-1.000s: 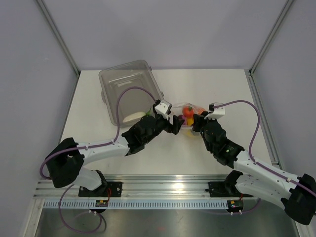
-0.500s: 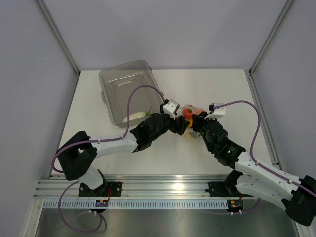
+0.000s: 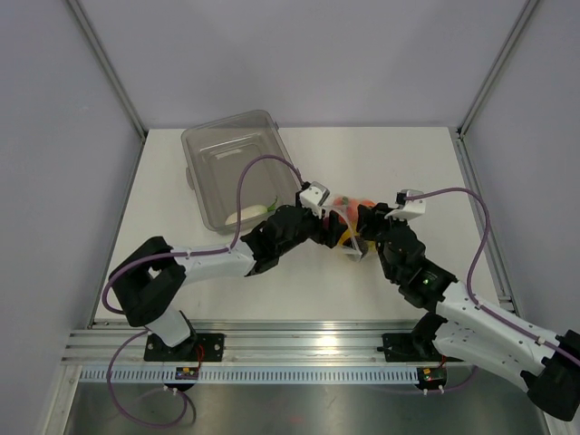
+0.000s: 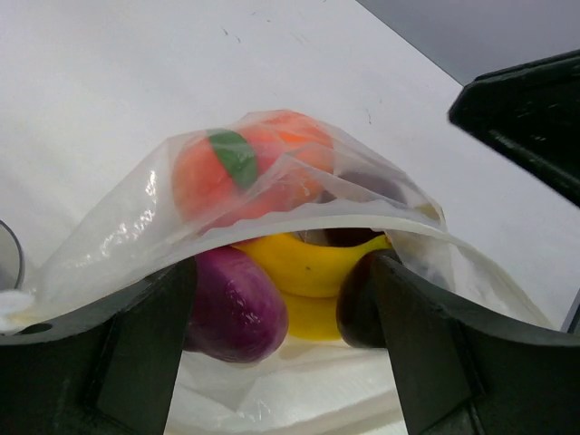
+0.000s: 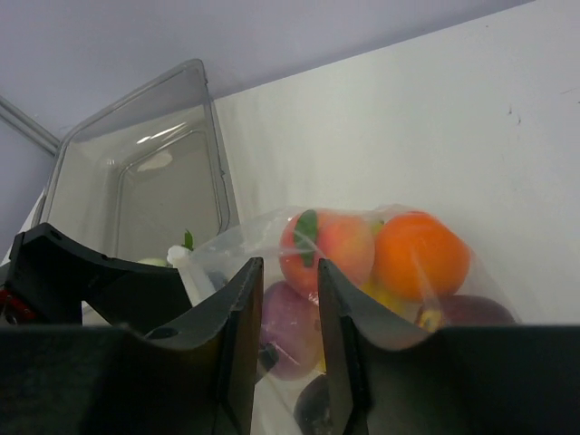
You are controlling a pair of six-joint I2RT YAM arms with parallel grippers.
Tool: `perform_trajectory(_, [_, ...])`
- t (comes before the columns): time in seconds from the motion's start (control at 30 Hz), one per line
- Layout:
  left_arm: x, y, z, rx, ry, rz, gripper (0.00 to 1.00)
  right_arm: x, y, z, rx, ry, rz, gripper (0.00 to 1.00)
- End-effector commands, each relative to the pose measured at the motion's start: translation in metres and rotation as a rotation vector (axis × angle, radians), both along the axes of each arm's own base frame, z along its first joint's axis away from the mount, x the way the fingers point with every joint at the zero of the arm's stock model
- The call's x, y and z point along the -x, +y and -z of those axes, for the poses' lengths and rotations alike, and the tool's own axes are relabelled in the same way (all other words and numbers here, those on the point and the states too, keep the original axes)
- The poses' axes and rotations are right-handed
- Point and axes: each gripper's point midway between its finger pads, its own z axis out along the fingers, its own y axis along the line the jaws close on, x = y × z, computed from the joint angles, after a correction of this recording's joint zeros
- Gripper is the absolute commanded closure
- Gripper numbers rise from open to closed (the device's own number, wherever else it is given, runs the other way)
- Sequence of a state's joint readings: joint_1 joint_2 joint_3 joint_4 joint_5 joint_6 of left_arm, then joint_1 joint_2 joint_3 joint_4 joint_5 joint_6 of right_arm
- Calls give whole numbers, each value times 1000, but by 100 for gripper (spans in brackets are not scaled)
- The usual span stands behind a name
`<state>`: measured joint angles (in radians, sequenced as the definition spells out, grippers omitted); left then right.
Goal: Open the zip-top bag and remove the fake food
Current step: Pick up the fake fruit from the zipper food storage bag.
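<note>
The zip-top bag (image 3: 349, 216) lies mid-table between my two grippers, its mouth gaping. In the left wrist view its upper film (image 4: 272, 208) drapes over my left gripper (image 4: 283, 272), which is open wide at the mouth. Between its fingers sit a purple-red piece (image 4: 231, 304), the banana bunch (image 4: 308, 263) and a dark piece (image 4: 358, 304), with the peach (image 4: 195, 177) above. My right gripper (image 5: 288, 267) is nearly shut with nothing held between its fingers. The peach (image 5: 331, 245) and orange (image 5: 421, 254) lie just beyond. From above, the left gripper (image 3: 331, 227) and right gripper (image 3: 362, 227) flank the bag.
The rigid clear-grey tub (image 3: 231, 163) stands at the back left, just left of the bag. A white radish (image 3: 245, 216) with a green top lies in its near corner. The tub also shows in the right wrist view (image 5: 136, 172). Grey walls enclose the table.
My left gripper has moved right, up to the bag's mouth. My right gripper has shifted slightly right and the bag's mouth has spread open.
</note>
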<state>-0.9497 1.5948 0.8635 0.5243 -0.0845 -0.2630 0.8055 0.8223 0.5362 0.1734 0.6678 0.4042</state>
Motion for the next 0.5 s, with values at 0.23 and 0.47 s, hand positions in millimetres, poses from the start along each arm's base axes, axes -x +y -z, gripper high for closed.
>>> perform_trajectory(0.23, [-6, -5, -8, 60, 1, -6, 20, -3, -25, -12, -82, -38, 162, 49])
perform_trajectory(0.47, [-15, 19, 5, 63, 4, -135, 20, -26, -26, 2, -49, 40, 199, 45])
